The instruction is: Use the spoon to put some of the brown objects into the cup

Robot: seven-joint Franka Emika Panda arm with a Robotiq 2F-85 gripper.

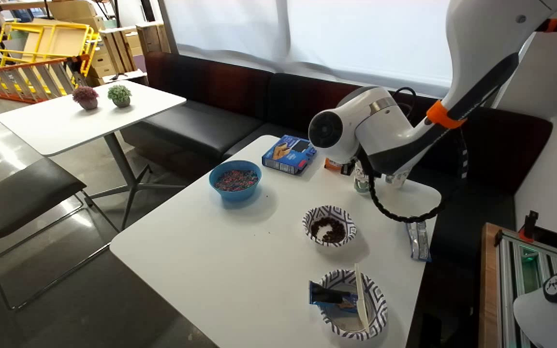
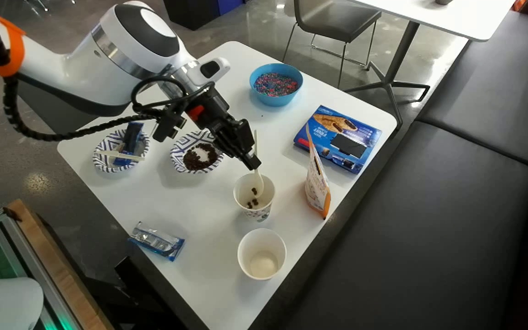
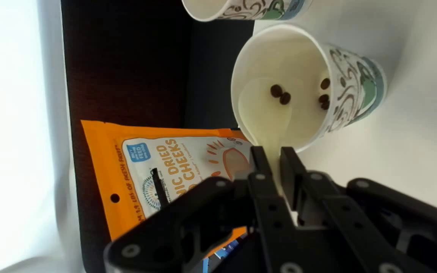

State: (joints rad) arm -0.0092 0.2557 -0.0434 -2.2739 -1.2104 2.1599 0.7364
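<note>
Gripper [image 3: 272, 161] pinched closed, gap no wider than the slim handle of the cream spoon [image 3: 266, 110] between its pads. You hold it partway along, tail standing up past the fingers; probably so the head can dip inside the patterned paper cup [image 2: 258, 213] while your fingertips sit above the rim. Spoon head hangs steeply in the mouth, so whatever slides off should land inside. Whether its neck touches the rim, can't tell.

Coffee beans [image 3: 325, 83]: a few lie down in the cup; two more show against the spoon head, on it or beyond it, unclear. Reads as the tip-out. Main heap sits in the zigzag-patterned paper bowl [image 1: 329, 211], near the cup, presumably for a short carry.

Room: tight on the side of the black bench [image 2: 410, 229]. Dried-fruit pouch [image 2: 316, 188] stands upright near the cup, close to the edge of the white table [image 2: 209, 206]; second paper cup [image 2: 251, 250] stands just beside yours, near that same edge. Both look light enough to topple. Lift straight up until the head clears the rim, then swing inward; more open room lies toward the blue bowl [image 2: 277, 100], well apart from your spoon.
</note>
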